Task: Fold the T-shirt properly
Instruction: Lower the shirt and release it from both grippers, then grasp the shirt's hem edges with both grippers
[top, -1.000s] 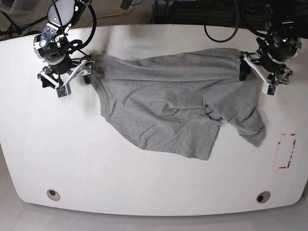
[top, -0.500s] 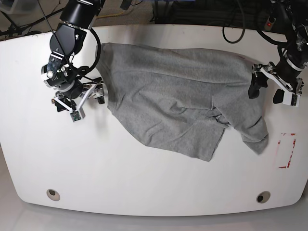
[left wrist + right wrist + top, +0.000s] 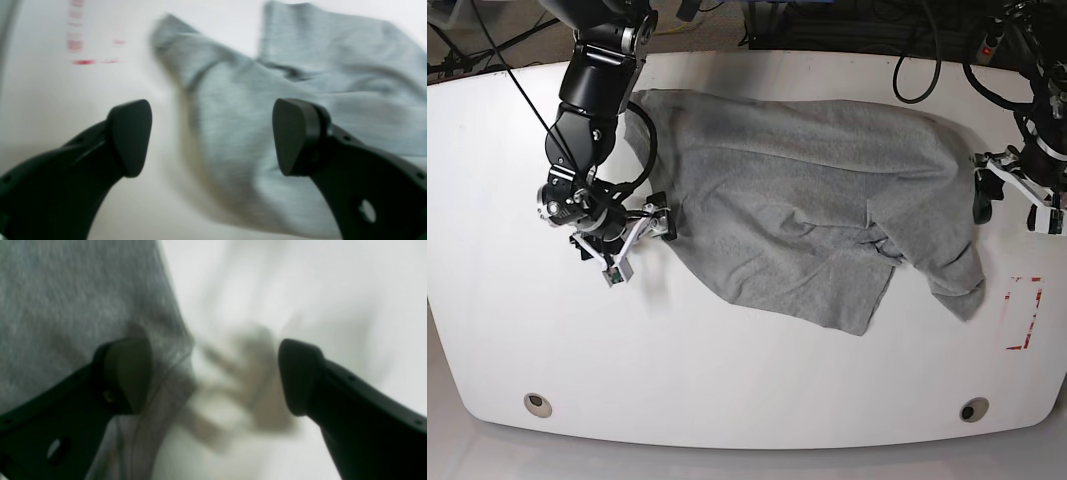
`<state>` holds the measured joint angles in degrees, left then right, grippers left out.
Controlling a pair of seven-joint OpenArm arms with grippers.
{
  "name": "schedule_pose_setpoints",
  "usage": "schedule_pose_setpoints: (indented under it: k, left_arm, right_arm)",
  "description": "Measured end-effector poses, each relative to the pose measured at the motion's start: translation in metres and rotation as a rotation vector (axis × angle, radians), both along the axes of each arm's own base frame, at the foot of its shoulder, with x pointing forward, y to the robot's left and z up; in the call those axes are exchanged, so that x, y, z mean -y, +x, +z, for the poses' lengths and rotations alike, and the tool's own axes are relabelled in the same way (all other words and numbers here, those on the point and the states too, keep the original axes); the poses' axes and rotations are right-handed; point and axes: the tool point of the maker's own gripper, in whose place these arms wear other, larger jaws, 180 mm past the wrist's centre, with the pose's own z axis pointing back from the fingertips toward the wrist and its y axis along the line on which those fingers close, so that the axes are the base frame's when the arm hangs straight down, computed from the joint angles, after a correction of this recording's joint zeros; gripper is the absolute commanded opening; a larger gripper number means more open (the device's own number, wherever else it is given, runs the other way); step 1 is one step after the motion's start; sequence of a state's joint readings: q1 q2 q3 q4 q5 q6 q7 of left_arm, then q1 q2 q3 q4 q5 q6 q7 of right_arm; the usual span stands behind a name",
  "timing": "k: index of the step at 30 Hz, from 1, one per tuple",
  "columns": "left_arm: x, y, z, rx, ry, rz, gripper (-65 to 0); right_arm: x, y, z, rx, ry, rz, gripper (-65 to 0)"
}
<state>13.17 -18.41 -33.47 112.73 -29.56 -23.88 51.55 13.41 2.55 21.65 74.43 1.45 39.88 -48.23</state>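
The heather-grey T-shirt (image 3: 797,190) lies rumpled across the middle of the white table (image 3: 727,370), with a fold hanging toward the front right. No lettering shows. My right gripper (image 3: 640,240) is at the shirt's left edge and stands open. In the right wrist view (image 3: 213,373) one fingertip (image 3: 128,373) is over the cloth (image 3: 66,290) and the other over bare table. My left gripper (image 3: 1012,205) hovers open by the shirt's right edge. In the left wrist view (image 3: 211,136) the grey cloth (image 3: 300,73) lies below and between its fingers. Nothing is gripped.
A red rectangular marking (image 3: 1024,312) (image 3: 80,43) is on the table at the front right, beside the shirt's hanging fold. Two round holes (image 3: 538,404) (image 3: 973,409) sit near the front edge. Dark cables (image 3: 907,60) run behind the table's back edge.
Both arms have come forward from the shirt's back corners along its side edges. The shirt's back edge has spread farther toward the rear and settled.
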Motion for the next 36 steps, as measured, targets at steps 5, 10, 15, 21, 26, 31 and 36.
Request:
schedule_pose_setpoints:
  k: [5,10,15,21,26,31,36]
  left_arm:
    - [-0.012,0.016,0.012,0.032,0.058,0.035,-11.9]
    - [-0.025,0.022,0.012,0.024,0.101,0.072,-11.9]
    - [-0.039,0.034,0.011,0.020,0.108,0.117,-11.7]
    - [-0.062,0.053,0.000,-0.012,0.089,0.188,-11.4]
    - [-0.073,0.072,-0.006,-0.026,0.048,0.225,-11.4]
    - [-0.078,0.091,-0.018,-0.032,-0.027,0.242,-11.4]
    - [-0.078,0.109,-0.033,0.000,-0.093,0.242,-11.5]
  right_arm:
    - [-0.034,0.003,-0.005,-0.003,0.008,0.096,-8.1]
    - [-0.065,0.004,-0.005,0.012,0.045,0.150,-8.4]
    - [-0.080,0.007,-0.006,0.034,0.105,0.156,-22.7]
    - [-0.088,0.014,-0.012,0.009,0.139,0.154,-56.0]
    - [-0.093,0.008,-0.014,0.005,0.152,0.159,-65.0]
    - [-0.081,-0.003,-0.011,-0.002,0.070,0.169,-65.0]
    - [-0.065,-0.019,-0.006,-0.003,-0.002,0.170,-65.0]
